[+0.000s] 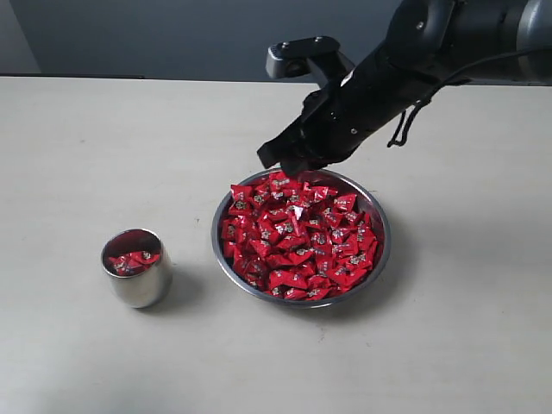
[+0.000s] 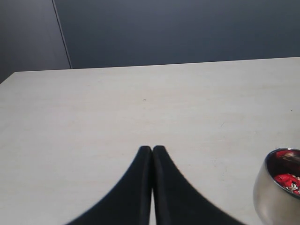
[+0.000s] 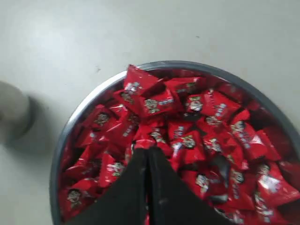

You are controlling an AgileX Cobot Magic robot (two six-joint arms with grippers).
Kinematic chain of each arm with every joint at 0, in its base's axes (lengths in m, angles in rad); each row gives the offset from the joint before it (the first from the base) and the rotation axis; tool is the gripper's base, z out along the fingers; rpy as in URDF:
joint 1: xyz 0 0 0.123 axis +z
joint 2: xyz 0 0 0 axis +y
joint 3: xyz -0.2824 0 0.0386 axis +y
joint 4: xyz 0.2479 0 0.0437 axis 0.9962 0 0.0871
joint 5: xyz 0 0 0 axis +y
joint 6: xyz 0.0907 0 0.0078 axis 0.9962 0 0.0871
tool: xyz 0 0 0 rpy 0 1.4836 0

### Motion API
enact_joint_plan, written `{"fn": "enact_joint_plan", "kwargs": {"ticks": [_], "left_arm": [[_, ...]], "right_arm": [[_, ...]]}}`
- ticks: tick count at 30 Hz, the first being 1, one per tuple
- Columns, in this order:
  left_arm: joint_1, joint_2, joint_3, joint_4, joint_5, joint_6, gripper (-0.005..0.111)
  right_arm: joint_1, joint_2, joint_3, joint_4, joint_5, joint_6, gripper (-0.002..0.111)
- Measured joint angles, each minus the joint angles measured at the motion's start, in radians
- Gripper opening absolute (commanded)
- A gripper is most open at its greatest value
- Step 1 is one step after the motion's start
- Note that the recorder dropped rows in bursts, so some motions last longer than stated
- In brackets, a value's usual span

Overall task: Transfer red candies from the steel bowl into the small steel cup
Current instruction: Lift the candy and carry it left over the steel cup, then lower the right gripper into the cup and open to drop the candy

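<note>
Evidently the carry is the step in hand: the right gripper (image 3: 147,152) is raised over the candies (image 3: 197,105) heaped in the bowl (image 3: 75,115), its tips well above the pile near the bowl's rim. Its fingers are close together, though I cannot tell whether a candy or a wrapper edge is nipped at the very tips. Directly under and ahead of the tips the heap is dense, with pieces overlapping. The cup (image 1: 138,285) stands well apart from this gripper, off past the bowl's side, and a few candies already lie in it, so the transfer looks barely begun. The next move calls for crossing to the narrow cup. The left gripper (image 2: 152,150) is closed tight on nothing, over bare table (image 2: 140,93), with the cup near one side of it.
</note>
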Motion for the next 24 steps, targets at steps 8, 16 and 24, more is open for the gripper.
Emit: {"fn": "enact_joint_plan", "kwargs": {"ticks": [8, 16, 24], "left_arm": [[0.0, 0.0, 0.0, 0.0, 0.0, 0.0, 0.0], [0.0, 0.0, 0.0, 0.0, 0.0, 0.0, 0.0], [0.0, 0.0, 0.0, 0.0, 0.0, 0.0, 0.0]], "right_arm": [[0.084, 0.0, 0.0, 0.076, -0.051, -0.021, -0.001], [0.152, 0.034, -0.119, 0.18, -0.013, -0.083, -0.001], [0.233, 0.146, -0.246, 0.18, 0.046, -0.083, -0.001]]}}
